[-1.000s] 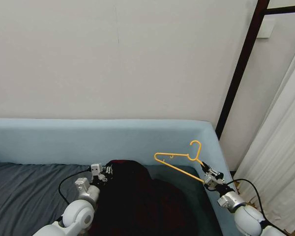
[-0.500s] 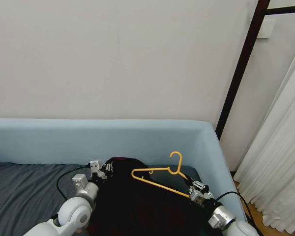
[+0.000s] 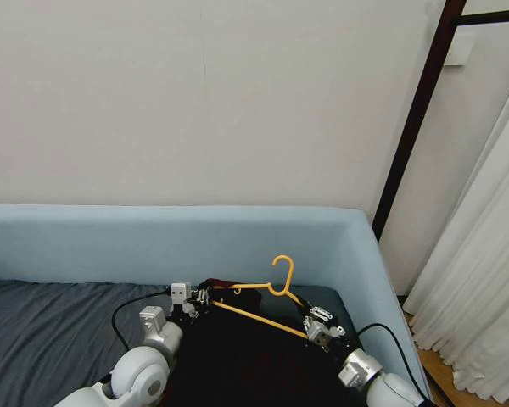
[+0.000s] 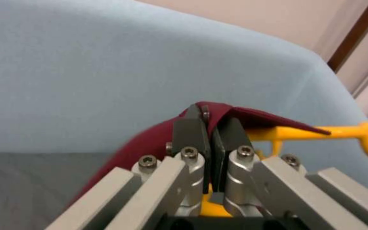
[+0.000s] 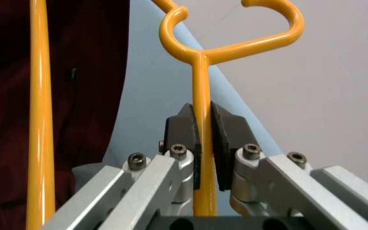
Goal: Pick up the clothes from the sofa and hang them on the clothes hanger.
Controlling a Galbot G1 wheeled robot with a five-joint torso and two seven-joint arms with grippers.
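Observation:
A dark red garment [image 3: 237,360] lies heaped on the sofa seat between my two arms. My left gripper [image 3: 199,298] is shut on a raised edge of that garment [image 4: 204,111], pinching the cloth between its fingertips [image 4: 190,132]. My right gripper [image 3: 320,326] is shut on one arm of a yellow hanger [image 3: 259,314], whose hook [image 3: 282,270] points up. The hanger's far end reaches the cloth edge held by the left gripper [image 4: 210,139]; the yellow bar [image 4: 305,134] shows just under the red flap. The right gripper [image 5: 204,125] clamps the yellow rod [image 5: 201,86] beside the dark red cloth [image 5: 84,72].
The light blue sofa back [image 3: 110,242] runs behind the work, with a dark grey seat cushion [image 3: 42,331] to the left. A dark upright pole [image 3: 416,119] stands past the sofa's right end, beside a white curtain [image 3: 483,280].
My right gripper has carried the hanger leftward, from the sofa's right end to over the garment. The left gripper has shifted slightly right, still holding the cloth.

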